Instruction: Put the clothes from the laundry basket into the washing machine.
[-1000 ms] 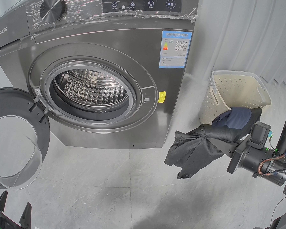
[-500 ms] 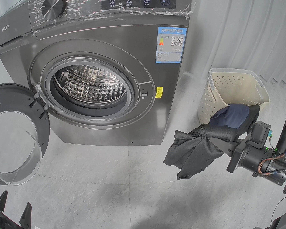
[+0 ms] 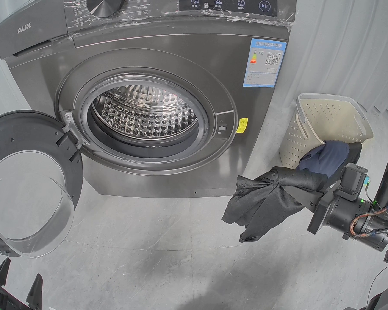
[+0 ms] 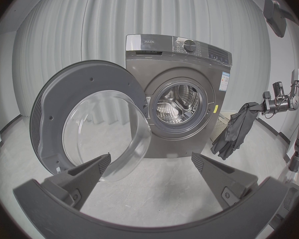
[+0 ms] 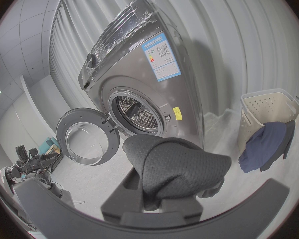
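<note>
Now | right claw (image 3: 298,194) clamped on dark garment (image 3: 263,203), seemingly off floor (image 3: 159,246) | left claw (image 4: 149,156) apart near door rim (image 4: 56,93)

Bright, even, diffuse light. Glare on plastic wrap (image 3: 159,9) atop washing machine (image 3: 228,65). Soft shadow beneath on floor (image 3: 129,246). Wrist views fisheye-bent, corners dark.

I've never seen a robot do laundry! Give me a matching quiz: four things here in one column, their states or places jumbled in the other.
1. washer door
2. black garment
3. blue garment
4. left gripper

a. open, holding nothing
b. draped over the laundry basket rim
c. swung wide open
d. hanging from the right gripper

Pairs: 1-c, 2-d, 3-b, 4-a
</note>
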{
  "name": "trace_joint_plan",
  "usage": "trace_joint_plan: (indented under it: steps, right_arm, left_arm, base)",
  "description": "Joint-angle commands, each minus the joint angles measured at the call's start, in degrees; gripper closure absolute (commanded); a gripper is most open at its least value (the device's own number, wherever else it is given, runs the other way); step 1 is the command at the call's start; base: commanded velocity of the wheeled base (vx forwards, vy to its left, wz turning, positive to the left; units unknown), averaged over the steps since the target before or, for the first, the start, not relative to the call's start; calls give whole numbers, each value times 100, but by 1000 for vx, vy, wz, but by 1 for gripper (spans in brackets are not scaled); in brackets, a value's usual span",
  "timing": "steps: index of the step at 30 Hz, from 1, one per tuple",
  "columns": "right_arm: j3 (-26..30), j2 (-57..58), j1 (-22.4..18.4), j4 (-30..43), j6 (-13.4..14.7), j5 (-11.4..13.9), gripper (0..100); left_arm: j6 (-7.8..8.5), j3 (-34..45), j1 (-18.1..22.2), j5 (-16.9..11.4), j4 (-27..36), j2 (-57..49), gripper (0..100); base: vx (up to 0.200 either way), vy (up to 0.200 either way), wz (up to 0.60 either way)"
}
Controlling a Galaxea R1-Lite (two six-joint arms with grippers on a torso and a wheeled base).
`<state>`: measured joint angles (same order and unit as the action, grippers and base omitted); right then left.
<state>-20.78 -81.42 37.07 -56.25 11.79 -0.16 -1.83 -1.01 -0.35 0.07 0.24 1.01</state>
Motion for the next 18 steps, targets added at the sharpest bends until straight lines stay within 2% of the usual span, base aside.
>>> trace_joint_plan:
  steps: [1, 6, 12, 18]
  right_arm:
    - [4, 12, 2, 0, -1, -2, 100]
    - [22, 3, 2, 0, 8, -2, 100]
    - [39, 3, 2, -9, 34, -11, 100]
    - [48, 65, -16, -9, 43, -19, 100]
  left_arm:
    - [-2, 84, 0, 1, 2, -57, 0]
    - [-2, 84, 0, 10, 2, -57, 0]
    - [-11, 84, 0, 10, -7, -57, 0]
    - [-2, 84, 0, 10, -7, -57, 0]
  base:
    - [-200, 0, 0]
    - [-200, 0, 0]
    - [0, 0, 0]
    - [0, 200, 0]
